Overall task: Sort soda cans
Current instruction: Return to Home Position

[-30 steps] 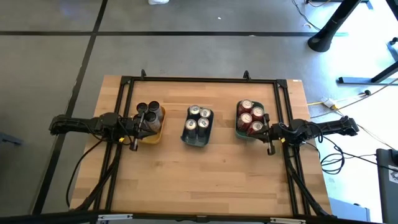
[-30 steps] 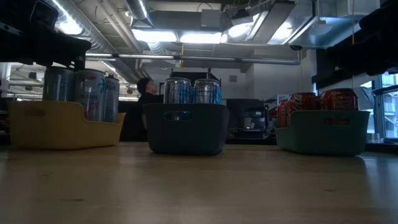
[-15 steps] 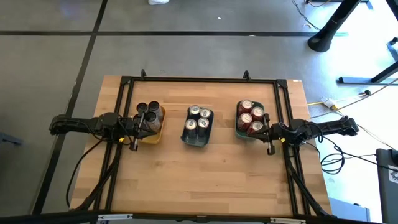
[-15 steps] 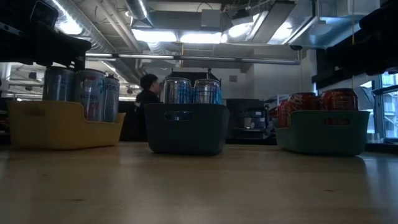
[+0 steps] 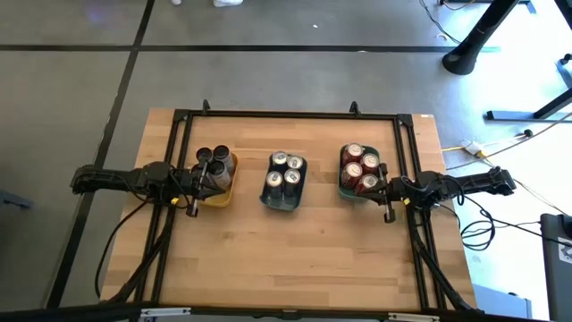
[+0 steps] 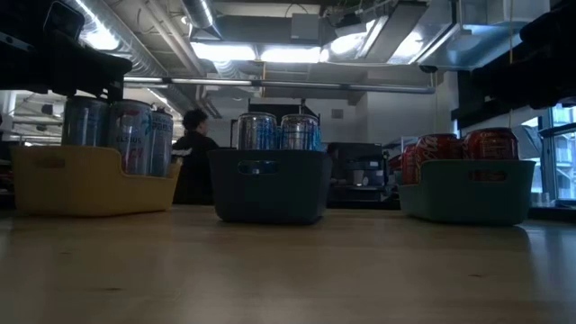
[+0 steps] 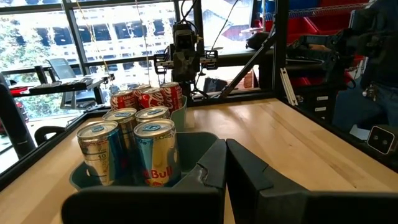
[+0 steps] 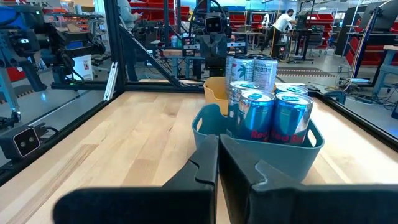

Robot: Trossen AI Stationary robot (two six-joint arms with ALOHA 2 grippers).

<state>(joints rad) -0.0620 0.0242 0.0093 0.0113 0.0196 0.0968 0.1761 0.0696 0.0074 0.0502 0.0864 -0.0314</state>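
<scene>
From above, the soda cans are already grouped: dark ones in the yellow tray (image 5: 219,192), silver ones (image 5: 286,170) in the grey-blue tray (image 5: 281,204), red ones (image 5: 360,167) in the teal tray (image 5: 343,190), with the left gripper (image 5: 193,182) over the yellow tray's edge and the right gripper (image 5: 385,190) beside the teal one. At table level the cans stand well above the tray walls, so I judge a careless swing could topple one. Both wrist views show fingers pressed together, holding nothing

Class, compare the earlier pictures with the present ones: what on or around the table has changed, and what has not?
Only the person in the room behind the table moved, walking toward the picture's left in the low view. The cans, the trays and both arms stayed as they were, with the left end effector and the right end effector shut.
</scene>
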